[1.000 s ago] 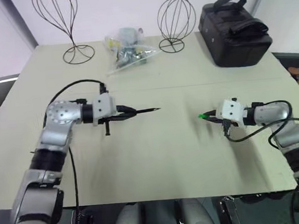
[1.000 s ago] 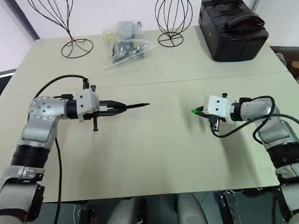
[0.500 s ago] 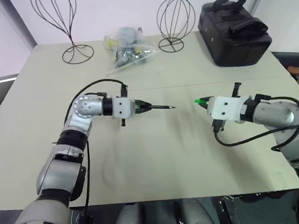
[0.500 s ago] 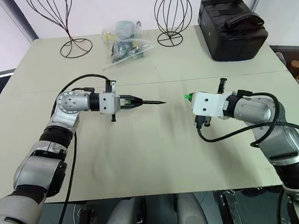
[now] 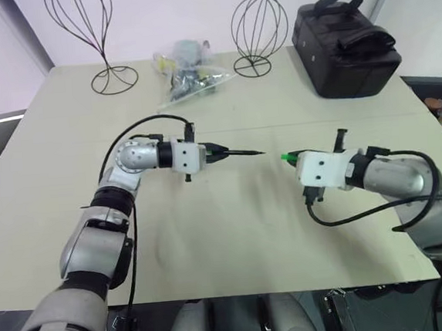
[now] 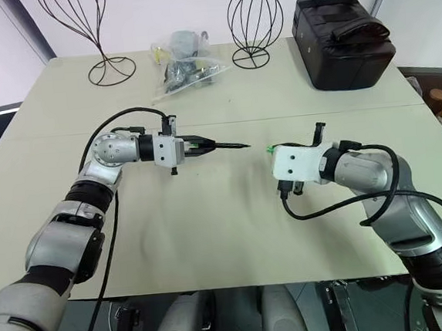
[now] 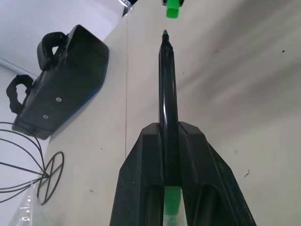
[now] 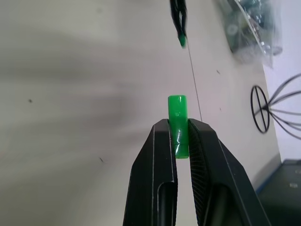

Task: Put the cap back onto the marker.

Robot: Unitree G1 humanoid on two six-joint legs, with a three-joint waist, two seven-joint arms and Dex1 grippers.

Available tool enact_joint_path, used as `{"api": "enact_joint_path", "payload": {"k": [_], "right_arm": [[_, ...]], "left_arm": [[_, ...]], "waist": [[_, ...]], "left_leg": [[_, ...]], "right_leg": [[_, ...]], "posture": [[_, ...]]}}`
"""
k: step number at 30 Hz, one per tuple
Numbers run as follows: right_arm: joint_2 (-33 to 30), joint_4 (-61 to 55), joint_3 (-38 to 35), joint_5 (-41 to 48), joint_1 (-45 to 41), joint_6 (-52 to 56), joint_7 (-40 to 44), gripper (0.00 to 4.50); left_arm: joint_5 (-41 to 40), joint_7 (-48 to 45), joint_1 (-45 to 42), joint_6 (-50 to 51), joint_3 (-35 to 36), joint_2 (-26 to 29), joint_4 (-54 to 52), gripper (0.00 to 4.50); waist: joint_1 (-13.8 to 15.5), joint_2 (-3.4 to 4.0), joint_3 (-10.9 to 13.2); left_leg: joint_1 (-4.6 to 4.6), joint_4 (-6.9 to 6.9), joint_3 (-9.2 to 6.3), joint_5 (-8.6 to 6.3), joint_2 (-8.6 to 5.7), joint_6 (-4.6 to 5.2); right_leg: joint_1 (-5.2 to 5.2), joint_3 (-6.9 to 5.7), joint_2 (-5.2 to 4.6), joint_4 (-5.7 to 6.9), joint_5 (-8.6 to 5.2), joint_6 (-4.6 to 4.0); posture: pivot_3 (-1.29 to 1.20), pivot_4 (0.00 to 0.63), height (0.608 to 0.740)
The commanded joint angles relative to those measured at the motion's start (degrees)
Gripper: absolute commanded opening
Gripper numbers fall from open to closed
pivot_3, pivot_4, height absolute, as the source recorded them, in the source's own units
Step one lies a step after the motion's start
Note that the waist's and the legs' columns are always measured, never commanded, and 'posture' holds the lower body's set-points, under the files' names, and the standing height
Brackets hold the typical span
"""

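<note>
While the marker (image 5: 239, 153) hangs above the surface (image 5: 227, 235), its long axis runs nearly level and crosswise, fine tip aimed toward the robot's right, straight at the cap (image 5: 288, 157). That cap is a short gap away from the tip, lying just beyond it along nearly the same line, its bore end turned back toward the point. The left claw (image 5: 214, 153) is clamped together on the marker's rear, the green end tucked between its fingers (image 7: 146, 188), the dark shaft sticking well out in front. Over on the other side, the right claw (image 5: 290, 158) is pinched tight on the cap's lower half, open end proud of the fingertips (image 8: 162, 141). Both claws face each other, so closing that gap looks like a straight push along the marker's axis, with a slight offset to trim first.
</note>
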Motion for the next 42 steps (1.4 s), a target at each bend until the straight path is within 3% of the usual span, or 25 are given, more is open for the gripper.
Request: {"api": "enact_joint_path", "payload": {"k": [1,42], "right_arm": [[0.2,-2.4,0.1,0.1,-1.8,0.0,0.2,0.01],[2.0,-3.6,2.6,-0.8,-6.2,1.7,1.1,0.01]], "left_arm": [[-0.1,0.7,-1.7,-1.4,-0.2,-0.1,-0.3,0.00],[-0.6,0.2,-1.8,-2.3,-0.7,-1.3,0.2,0.00]], "waist": [[0.0,0.00,0.0],[0.0,0.00,0.0]], "left_leg": [[0.00,0.00,0.00,0.00,0.00,0.00],[0.00,0.01,0.00,0.00,0.00,0.00]], "right_leg": [[0.00,0.00,0.00,0.00,0.00,0.00],[-0.01,0.00,0.00,0.04,0.00,0.00]], "posture": [[0.00,0.150,0.740],[0.00,0.150,0.740]]}}
